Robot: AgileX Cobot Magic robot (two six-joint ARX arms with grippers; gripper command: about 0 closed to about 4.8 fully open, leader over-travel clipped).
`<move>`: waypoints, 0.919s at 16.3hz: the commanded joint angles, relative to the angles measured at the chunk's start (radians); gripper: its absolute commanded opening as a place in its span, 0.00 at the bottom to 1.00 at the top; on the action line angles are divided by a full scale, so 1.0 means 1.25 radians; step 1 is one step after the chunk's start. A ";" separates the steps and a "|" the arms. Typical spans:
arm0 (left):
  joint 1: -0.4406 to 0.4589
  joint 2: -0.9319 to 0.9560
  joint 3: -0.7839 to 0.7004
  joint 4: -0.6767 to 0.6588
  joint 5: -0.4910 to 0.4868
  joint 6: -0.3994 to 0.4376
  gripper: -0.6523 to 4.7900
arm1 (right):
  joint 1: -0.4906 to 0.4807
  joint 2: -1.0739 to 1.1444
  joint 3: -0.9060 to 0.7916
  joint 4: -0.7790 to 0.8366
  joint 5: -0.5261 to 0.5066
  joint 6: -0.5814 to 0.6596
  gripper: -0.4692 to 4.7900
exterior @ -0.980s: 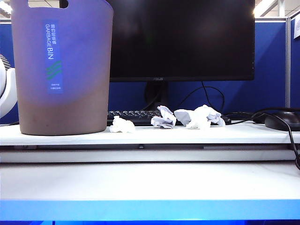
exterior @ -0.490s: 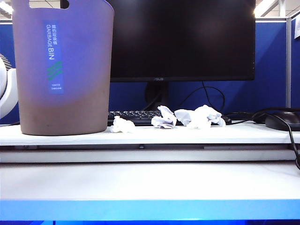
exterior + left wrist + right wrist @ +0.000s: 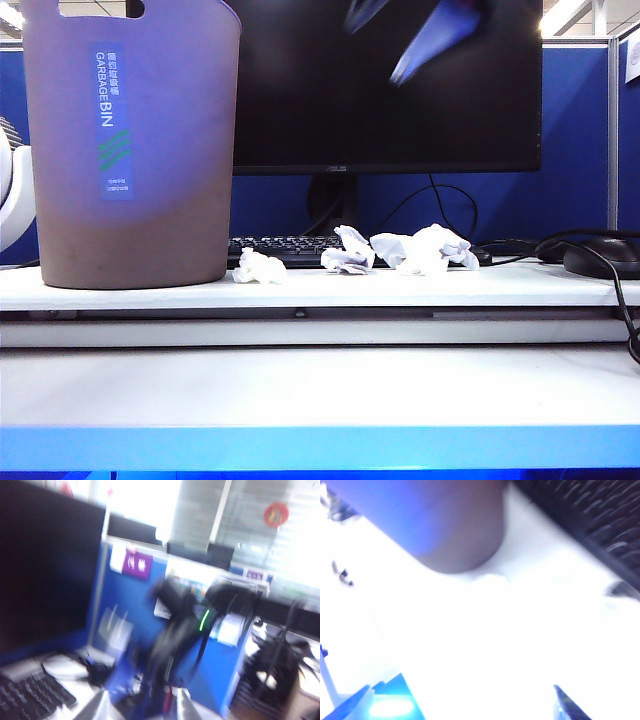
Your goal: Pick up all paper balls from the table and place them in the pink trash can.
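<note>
Pink trash can point(image 3: 130, 150): stood on the table's point(image 3: 320, 390) raised shelf, far left. Paper balls: one point(image 3: 258, 267) just beside the can, two point(image 3: 347, 251) point(image 3: 425, 248) before the keyboard point(image 3: 285, 247). Right gripper point(image 3: 415, 35): blurred overhead, fingers apart, empty. Left gripper point(image 3: 142, 707): fingers apart, empty. Advice: descend squarely over one ball, closing only once astride it.

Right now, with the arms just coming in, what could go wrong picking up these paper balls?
Three risks:
1. The two larger white crumpled paper balls sit touching; grabbing one may drag the other.
2. They lie against the black keyboard with black cables nearby, so fingers could snag.
3. The small white wad sits close to the tall mauve-pink plastic trash can; the open right gripper, blurred overhead, could bump it. The left gripper is open too.
</note>
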 commanded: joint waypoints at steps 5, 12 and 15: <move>0.068 -0.085 0.003 -0.146 -0.313 0.162 0.46 | 0.103 0.231 -0.068 0.309 0.017 0.005 1.00; 0.078 -0.098 0.003 -0.468 -0.320 0.245 0.46 | 0.116 0.306 -0.068 0.419 0.067 0.006 1.00; 0.078 -0.104 0.003 -0.533 -0.230 0.219 0.46 | 0.127 0.333 -0.068 0.429 0.082 0.006 1.00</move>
